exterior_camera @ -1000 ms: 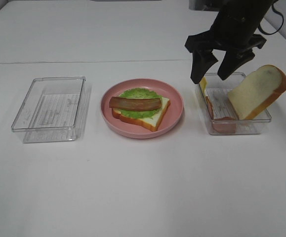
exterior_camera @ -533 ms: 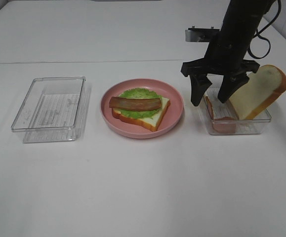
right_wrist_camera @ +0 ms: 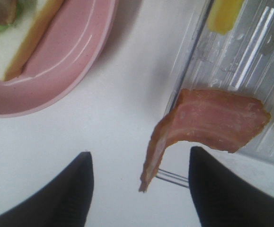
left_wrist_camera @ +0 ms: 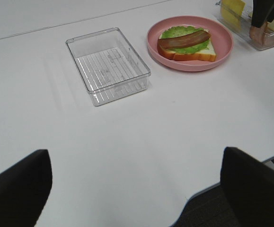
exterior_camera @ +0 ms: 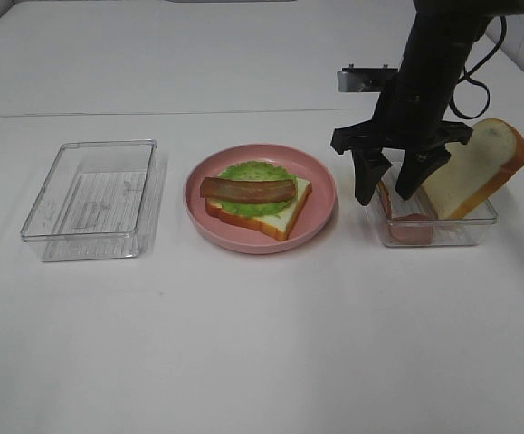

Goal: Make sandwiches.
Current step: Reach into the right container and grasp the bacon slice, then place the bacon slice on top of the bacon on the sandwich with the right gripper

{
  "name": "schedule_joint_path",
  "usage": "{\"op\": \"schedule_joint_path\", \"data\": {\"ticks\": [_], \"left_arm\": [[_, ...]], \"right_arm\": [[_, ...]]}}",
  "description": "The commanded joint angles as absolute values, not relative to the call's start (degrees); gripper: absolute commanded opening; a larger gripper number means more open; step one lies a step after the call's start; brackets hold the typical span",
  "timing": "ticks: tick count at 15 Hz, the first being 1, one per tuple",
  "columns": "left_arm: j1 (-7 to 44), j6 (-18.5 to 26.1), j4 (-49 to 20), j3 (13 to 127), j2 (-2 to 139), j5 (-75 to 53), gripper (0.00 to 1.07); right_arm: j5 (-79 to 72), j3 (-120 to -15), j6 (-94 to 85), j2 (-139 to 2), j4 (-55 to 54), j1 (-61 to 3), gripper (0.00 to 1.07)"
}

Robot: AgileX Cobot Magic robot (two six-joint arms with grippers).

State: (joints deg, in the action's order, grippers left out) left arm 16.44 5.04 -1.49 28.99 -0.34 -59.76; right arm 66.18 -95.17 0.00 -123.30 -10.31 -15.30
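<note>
A partial sandwich point(exterior_camera: 260, 204) lies on the pink plate point(exterior_camera: 323, 192): a bread slice, ruffled green lettuce point(exterior_camera: 258, 170) and a brown bacon strip point(exterior_camera: 248, 189) on top. The right clear box point(exterior_camera: 452, 233) holds a leaning bread slice point(exterior_camera: 475, 168), reddish ham point(exterior_camera: 413, 228) and yellow cheese point(right_wrist_camera: 225, 13). My right gripper point(exterior_camera: 385, 197) reaches down at that box's left end, open, its fingers either side of a curled ham slice point(right_wrist_camera: 212, 123) with gaps showing. My left gripper point(left_wrist_camera: 136, 152) hovers open over bare table, well short of the plate point(left_wrist_camera: 222, 52).
An empty clear box point(exterior_camera: 88, 145) sits left of the plate, also in the left wrist view point(left_wrist_camera: 94, 35). The table's front edge runs close under the left gripper's fingers point(left_wrist_camera: 255, 187). A seam crosses the white table behind the plate.
The right gripper has come down from above the box to its left end, and its jaws have narrowed a little around the ham. The left arm and the plate are unchanged.
</note>
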Motion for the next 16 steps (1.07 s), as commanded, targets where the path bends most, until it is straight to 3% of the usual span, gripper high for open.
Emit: {"op": "schedule_joint_path", "data": {"ticks": [1, 5, 16], "left_arm": [[16.39, 4.70, -1.95, 28.76, -1.55, -58.79, 0.90], [16.39, 4.70, -1.95, 28.76, -1.55, -58.79, 0.90], [16.39, 4.70, -1.95, 28.76, -1.55, -58.79, 0.90]], "right_arm": [[66.23, -95.40, 0.00, -123.53, -9.85, -15.24, 0.36], [66.63, -95.40, 0.00, -123.53, -7.39, -15.24, 0.00], [68.64, -95.63, 0.00, -112.93, -7.39, -15.24, 0.00]]}}
